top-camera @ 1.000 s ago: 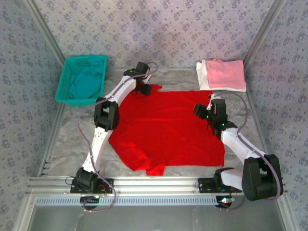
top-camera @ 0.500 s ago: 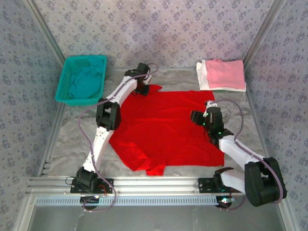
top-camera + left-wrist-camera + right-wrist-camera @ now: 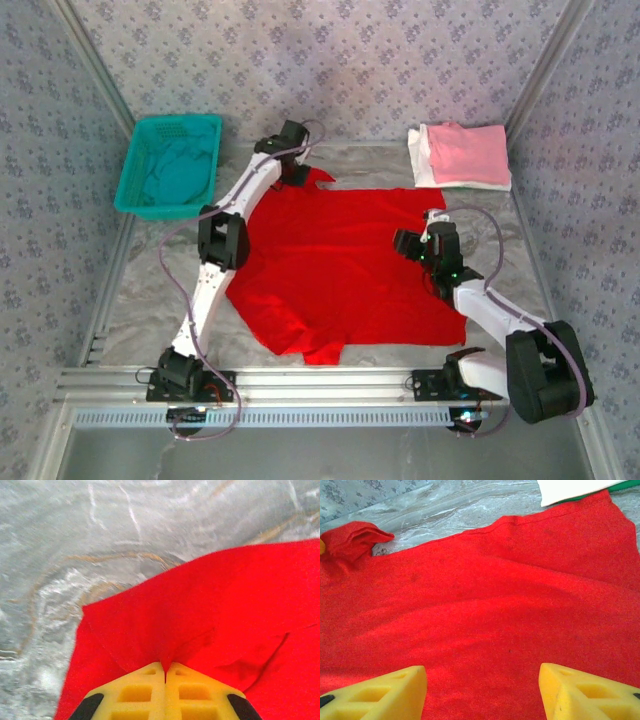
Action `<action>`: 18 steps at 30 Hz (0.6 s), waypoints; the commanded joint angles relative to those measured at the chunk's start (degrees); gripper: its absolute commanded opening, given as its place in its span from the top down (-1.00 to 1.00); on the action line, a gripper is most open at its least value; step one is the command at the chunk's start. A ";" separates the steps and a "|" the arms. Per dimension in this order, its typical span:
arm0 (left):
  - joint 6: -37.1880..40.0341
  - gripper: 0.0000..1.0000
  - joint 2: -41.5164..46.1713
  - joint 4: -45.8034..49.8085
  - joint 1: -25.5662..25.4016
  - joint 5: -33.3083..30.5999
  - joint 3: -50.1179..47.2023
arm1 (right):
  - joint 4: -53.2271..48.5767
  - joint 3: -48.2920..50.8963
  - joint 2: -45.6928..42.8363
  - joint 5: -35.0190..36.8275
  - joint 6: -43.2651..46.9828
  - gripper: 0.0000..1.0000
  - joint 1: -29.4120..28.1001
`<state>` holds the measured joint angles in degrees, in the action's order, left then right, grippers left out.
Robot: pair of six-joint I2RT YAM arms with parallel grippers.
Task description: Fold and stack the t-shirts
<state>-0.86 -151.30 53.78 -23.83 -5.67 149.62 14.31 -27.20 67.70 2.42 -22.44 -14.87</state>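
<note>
Top external view: the red t-shirt (image 3: 350, 265) lies spread open in the middle of the bench (image 3: 150, 300), with some wrinkles and an uneven near edge. Its far left sleeve is under the left gripper (image 3: 296, 178), at the end of the stretched left arm. In the left wrist view, the jaws of the left gripper (image 3: 165, 666) are pressed together and a fold of the red cloth is pinched between them. The cloth rises in a small peak toward the yellow fingers (image 3: 135, 692), and the grey marbled bench shows beyond the sleeve edge.

The right gripper (image 3: 408, 243) is over the right part of the red t-shirt, near its right edge. In the right wrist view, the jaws of the right gripper (image 3: 482, 670) stand wide apart with nothing between them, and the red cloth lies rather flat below. I cannot tell if the fingers touch it. The sleeve at the far left of this view is bunched up.

The pink t-shirt (image 3: 468, 153) lies folded on top of the folded white t-shirt (image 3: 422, 165) in the far right corner of the bench, close to the far right corner of the red one. The teal t-shirt (image 3: 178, 172) is crumpled inside a teal mesh basket (image 3: 160, 211) in the far left corner.
</note>
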 commanded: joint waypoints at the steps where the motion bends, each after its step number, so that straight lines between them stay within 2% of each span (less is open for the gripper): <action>1: 1.94 0.88 0.42 -3.06 2.82 -1.53 3.66 | 1.93 0.15 0.99 0.73 -0.44 -0.27 -0.42; 3: 2.45 0.78 -0.09 -5.61 4.41 -1.27 4.99 | 1.79 -0.28 1.67 0.58 -0.23 -0.27 -0.51; 5: 2.45 0.29 -0.80 -6.98 6.05 -1.14 7.03 | 1.53 -0.55 2.01 0.62 0.08 -0.27 -0.51; 7: 2.29 0.29 -1.10 -7.58 7.73 -1.50 8.45 | 1.54 -0.73 2.32 0.66 0.36 -0.28 -0.51; 8: 1.37 0.23 -0.90 -7.90 8.80 -2.25 8.58 | 1.43 -0.83 2.39 0.67 0.46 -0.28 -0.51; 10: -0.45 -0.18 -0.44 -7.39 10.95 -0.26 8.91 | 1.45 -0.97 2.55 0.62 0.86 -0.28 -0.57; 15: -2.81 -0.09 2.46 -0.55 12.29 2.66 6.57 | 1.10 -1.53 3.34 2.17 1.04 -0.34 -0.29; 17: -2.98 -0.10 5.51 -0.01 11.05 3.94 1.04 | 0.20 -2.77 4.42 -0.04 0.28 -0.37 1.11; 18: -2.31 -0.11 8.51 -2.44 9.90 4.46 -5.04 | -1.97 -4.31 5.30 -1.68 -0.15 -0.36 2.16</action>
<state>-2.63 -149.58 49.23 -10.04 -4.71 151.81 14.61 -27.94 71.35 2.20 -22.02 -14.33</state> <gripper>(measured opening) 0.555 0.682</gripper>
